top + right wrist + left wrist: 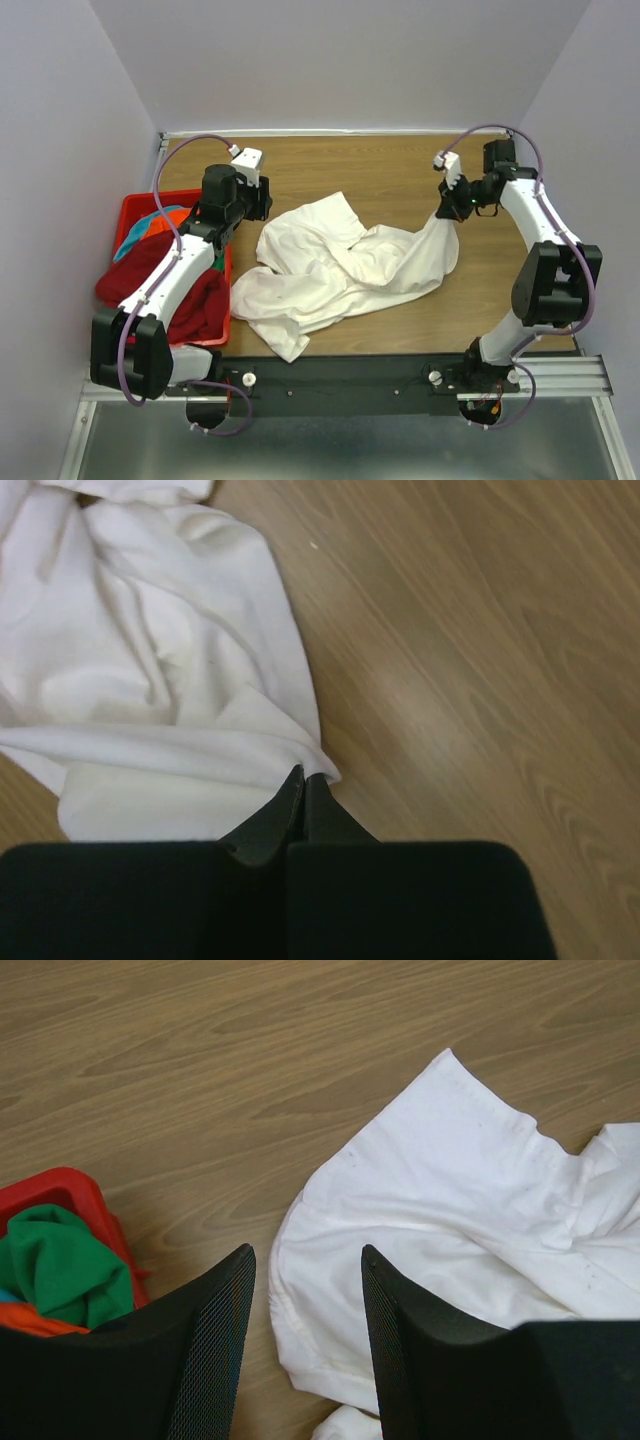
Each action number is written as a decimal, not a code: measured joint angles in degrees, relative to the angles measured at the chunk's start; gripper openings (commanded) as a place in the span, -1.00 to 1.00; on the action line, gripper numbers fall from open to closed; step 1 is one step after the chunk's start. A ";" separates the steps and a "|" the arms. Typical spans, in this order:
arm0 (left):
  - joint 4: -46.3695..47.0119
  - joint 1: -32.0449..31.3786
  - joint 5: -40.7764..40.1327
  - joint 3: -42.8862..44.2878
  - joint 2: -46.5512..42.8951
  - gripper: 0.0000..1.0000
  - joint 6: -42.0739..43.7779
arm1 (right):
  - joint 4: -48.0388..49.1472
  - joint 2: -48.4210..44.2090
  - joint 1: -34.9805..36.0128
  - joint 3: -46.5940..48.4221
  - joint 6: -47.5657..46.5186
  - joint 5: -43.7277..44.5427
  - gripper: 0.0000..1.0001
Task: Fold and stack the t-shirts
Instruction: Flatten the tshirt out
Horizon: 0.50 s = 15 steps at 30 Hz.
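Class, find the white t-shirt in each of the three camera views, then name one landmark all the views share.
Top external: white t-shirt crumpled at mid-table, its right corner held by the right gripper.
Left wrist: fills the right side, beyond the open left gripper.
Right wrist: upper left, its corner pinched in the shut right gripper.
Shared landmark: the wooden table.

1. Left arm [165, 280]: elbow bent, forearm reaching forward along the left side. Left end effector [306, 1260] aimed downward, jaws parted.
2. Right arm [530, 215]: folded at the elbow, wrist turned inward. Right end effector [302, 785] jaws pressed together, apparently pinching the white t-shirt [150, 680] edge.
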 measured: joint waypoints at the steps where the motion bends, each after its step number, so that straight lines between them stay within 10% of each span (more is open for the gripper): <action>1: -0.02 0.00 0.09 0.00 0.00 0.10 0.00 | 1.44 -0.52 -1.44 -1.22 1.29 0.35 -0.99; 15: -1.46 -0.55 10.62 12.07 15.56 0.12 -1.92 | 20.06 -6.16 -13.92 -14.88 17.46 7.61 -0.99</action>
